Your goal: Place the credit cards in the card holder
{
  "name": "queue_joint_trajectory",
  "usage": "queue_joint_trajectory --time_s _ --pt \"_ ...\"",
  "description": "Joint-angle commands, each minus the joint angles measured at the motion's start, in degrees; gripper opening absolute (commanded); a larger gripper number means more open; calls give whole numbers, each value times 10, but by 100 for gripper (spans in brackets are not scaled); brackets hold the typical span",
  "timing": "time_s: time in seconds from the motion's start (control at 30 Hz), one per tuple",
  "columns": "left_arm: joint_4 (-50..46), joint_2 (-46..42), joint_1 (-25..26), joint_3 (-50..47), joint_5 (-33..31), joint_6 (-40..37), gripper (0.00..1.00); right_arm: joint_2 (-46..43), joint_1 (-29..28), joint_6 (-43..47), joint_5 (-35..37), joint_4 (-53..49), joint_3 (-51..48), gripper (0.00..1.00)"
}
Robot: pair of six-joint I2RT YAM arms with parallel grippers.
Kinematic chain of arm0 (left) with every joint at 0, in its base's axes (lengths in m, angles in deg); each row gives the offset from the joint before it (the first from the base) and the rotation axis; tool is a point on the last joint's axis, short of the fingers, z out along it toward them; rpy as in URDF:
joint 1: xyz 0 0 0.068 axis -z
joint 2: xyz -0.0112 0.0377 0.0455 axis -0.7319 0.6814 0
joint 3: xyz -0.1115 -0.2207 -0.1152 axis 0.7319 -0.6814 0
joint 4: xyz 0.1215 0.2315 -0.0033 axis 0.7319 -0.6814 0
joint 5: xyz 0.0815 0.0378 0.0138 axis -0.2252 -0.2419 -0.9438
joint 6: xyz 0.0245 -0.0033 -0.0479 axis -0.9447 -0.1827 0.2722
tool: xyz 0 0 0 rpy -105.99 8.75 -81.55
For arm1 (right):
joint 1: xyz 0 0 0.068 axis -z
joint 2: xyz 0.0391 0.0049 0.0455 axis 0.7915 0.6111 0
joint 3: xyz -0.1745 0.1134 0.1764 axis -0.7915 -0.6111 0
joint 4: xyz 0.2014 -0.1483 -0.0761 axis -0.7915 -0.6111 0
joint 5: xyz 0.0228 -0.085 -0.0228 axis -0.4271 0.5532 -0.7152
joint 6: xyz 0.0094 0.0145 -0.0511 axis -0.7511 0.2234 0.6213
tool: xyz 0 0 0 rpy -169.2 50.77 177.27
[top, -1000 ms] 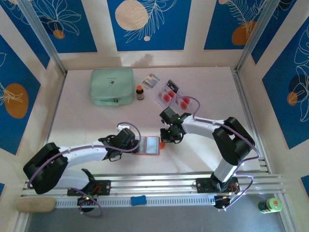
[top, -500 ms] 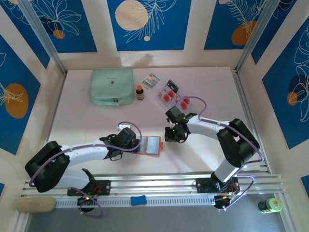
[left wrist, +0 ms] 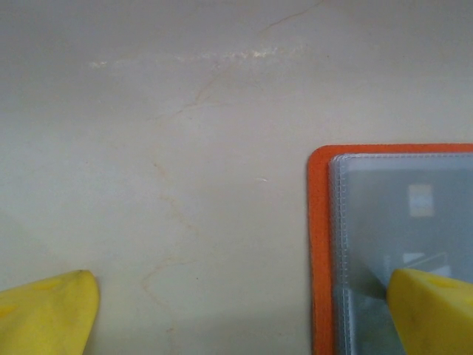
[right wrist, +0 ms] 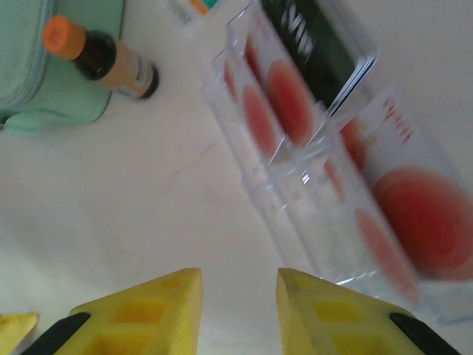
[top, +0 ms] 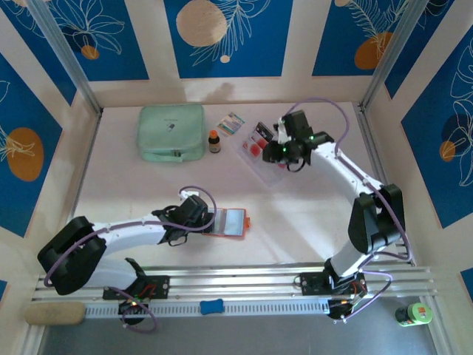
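The orange card holder lies open near the table's front, its grey-blue clear pocket facing up. My left gripper is open at the holder's left edge. One yellow fingertip rests on the pocket and the other is over bare table. The credit cards, pale with red spots, stand in a clear rack at the back right. They look blurred in the right wrist view. My right gripper hovers over them, its jaws open with nothing between them.
A mint-green zip pouch lies at the back left. Beside it stand a small dark bottle with an orange cap and a patterned packet. The enclosure's walls close in the table on three sides.
My right arm has left the card holder and swung to the back right over the cards, its jaws parting on the way. The left arm and the holder have stayed put.
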Motion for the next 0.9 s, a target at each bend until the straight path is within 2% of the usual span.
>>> queue_joint_trajectory --time_s 0.0,0.47,0.87 --pt "-10 -13 -3 -13 6 14 100 42 5 47 9 -62 39 32" --pt "-7 -20 -4 -22 5 18 100 110 -5 106 146 -87 107 31" --pt "-7 -20 -4 -21 5 17 100 143 -31 136 208 -89 107 26"
